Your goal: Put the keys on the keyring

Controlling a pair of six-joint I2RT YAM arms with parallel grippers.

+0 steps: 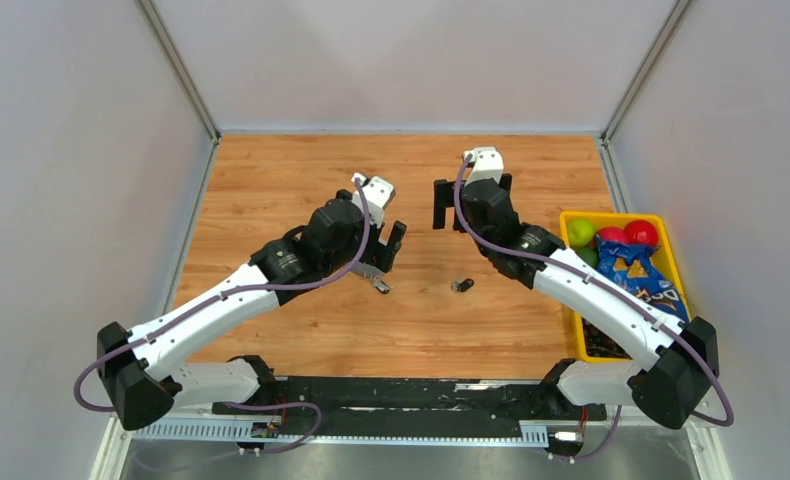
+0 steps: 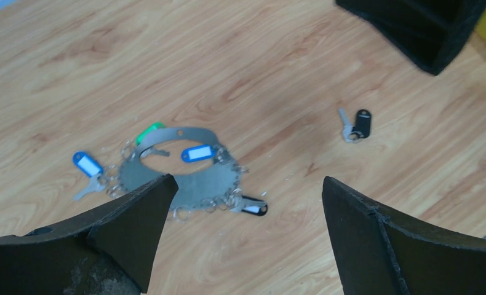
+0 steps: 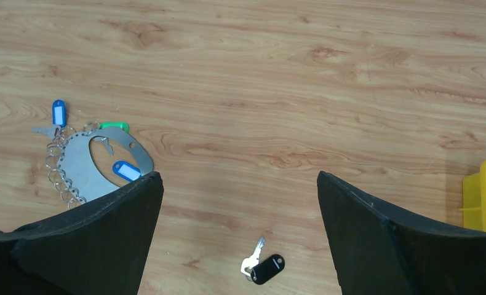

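The keyring (image 2: 194, 181) is the larger of the task's things: a flat silvery metal plate with an oval cut-out. It is edged with a fringe of little split rings and carries blue, green and black tags. It lies flat on the worktop (image 1: 271, 180) close by the left hand (image 1: 386, 262), whose fingers stand wide apart with nothing between them. The plate looks stiff and light, but it is thin and flush to the wood, so a pinch from above would likely slip. The rim by the cut-out seems the best hold, since the small rings would swing and tangle.

The loose silvery key and its small black tag lie joined by a ring. They sit on bare wood well apart from the keyring, toward the right arm. They are tiny, hard and smooth, and would likely skate away if nudged; the black tag offers the thickest grip. The right hand (image 1: 471, 205) hovers beyond them, its fingers also spread and empty.

Pale grey walls (image 1: 71, 150) close in the back and both sides. The worktop is varnished wood-grain, level and probably slick, with little friction to steady small metal. A yellow bin (image 1: 611, 214) sits at the right edge, holding round green and red items and a blue snack bag, well clear of the key.
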